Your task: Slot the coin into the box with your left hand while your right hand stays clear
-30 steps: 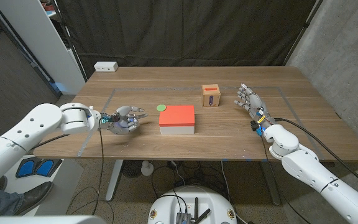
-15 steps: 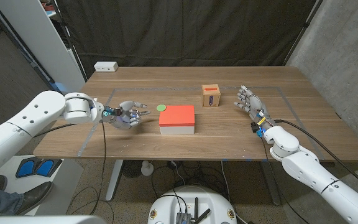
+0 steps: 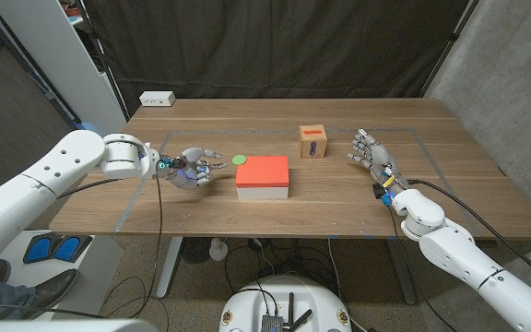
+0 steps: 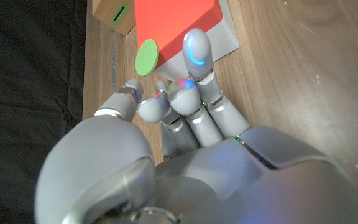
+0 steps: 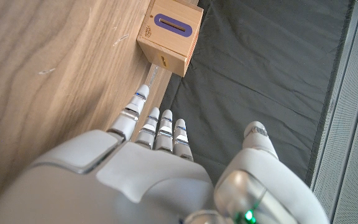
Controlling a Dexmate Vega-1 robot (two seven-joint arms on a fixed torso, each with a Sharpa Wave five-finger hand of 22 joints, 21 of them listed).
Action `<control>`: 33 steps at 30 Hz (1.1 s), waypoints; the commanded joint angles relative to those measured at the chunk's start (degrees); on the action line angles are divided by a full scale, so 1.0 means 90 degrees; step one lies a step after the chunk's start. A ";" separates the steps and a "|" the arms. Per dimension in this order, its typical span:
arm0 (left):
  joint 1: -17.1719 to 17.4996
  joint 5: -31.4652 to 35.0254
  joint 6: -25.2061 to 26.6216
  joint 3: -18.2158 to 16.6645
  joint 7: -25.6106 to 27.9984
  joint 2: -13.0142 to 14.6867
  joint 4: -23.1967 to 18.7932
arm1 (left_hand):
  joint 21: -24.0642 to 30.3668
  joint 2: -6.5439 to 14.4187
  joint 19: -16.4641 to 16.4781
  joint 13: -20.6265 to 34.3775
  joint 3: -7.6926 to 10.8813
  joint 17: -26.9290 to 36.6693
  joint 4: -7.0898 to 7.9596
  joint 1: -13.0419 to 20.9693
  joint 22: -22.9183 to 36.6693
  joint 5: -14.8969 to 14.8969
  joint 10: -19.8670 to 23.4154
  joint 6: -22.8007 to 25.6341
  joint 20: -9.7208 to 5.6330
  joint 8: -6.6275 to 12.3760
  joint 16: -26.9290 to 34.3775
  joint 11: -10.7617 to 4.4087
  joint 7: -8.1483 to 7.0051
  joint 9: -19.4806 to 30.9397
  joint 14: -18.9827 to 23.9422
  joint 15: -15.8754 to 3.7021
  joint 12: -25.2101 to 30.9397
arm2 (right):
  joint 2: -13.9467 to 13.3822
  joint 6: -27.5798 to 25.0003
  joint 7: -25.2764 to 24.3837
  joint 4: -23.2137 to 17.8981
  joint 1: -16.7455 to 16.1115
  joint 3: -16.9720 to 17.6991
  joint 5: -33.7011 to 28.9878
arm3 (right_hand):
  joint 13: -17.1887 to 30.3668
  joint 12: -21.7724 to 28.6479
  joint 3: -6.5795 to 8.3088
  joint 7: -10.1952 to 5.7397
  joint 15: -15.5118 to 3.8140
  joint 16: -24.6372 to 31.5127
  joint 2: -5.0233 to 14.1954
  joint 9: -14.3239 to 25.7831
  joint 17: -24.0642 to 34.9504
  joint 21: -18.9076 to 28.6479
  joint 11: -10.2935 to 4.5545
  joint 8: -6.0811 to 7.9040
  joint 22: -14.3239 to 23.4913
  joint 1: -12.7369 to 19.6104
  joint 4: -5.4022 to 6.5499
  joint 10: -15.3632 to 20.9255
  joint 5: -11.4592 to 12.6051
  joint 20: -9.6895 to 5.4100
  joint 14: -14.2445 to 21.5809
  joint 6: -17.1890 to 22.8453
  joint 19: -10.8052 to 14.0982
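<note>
Since the earlier frames my left hand (image 3: 192, 168) has crept forward across the table (image 3: 201, 212) toward the coin (image 3: 240, 160). I see its fingers (image 4: 194, 53) spread apart, holding nothing, tips short of the coin and not touching it. Just beyond the fingertips the green coin lies flat on the far left corner of a red-topped block (image 3: 263, 175). Farther out past that block stands the box (image 3: 312, 142), its purple slot facing me. My right hand (image 3: 371, 150) stays well apart from the left one, fingers spread and empty, near the box but clear of it.
</note>
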 commanded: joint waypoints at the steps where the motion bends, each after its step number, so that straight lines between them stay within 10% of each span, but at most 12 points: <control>1: -0.0109 0.0104 0.0003 0.0059 0.0130 -0.0126 0.0010 | 0.0066 0.0007 0.0008 0.0034 0.0057 0.0129 0.0017 -0.0052 0.0044 0.0005 0.0014 0.0026 0.0001 0.0005 0.0107 0.0002 0.0008 0.0003 0.0056 0.0001 0.0019 | -0.0030 -0.0004 -0.0019 -0.0037 -0.0069 0.0040 0.0032 | 0.0035 0.0047 0.0040 0.0003 -0.0011 0.0023 0.0003 0.0015 0.0015 0.0025 0.0009 0.0025 0.0030 0.0050 -0.0008 0.0047 0.0029 0.0001 0.0053 0.0056 0.0053; 33: -0.0642 0.0419 0.0302 0.0537 0.0834 -0.0561 0.0070 | 0.0204 -0.0152 -0.0095 -0.0092 0.0112 0.0124 -0.0043 -0.0079 -0.0156 0.0007 0.0004 0.0098 -0.0001 0.0060 -0.0049 0.0008 -0.0095 -0.0149 -0.0025 -0.0008 -0.0068 | -0.0009 0.0075 0.0100 0.0176 -0.0093 0.0067 0.0157 | 0.0035 0.0047 0.0040 0.0003 -0.0011 0.0023 0.0003 0.0015 0.0015 0.0025 0.0009 0.0025 0.0030 0.0050 -0.0008 0.0047 0.0029 0.0001 0.0053 0.0056 0.0053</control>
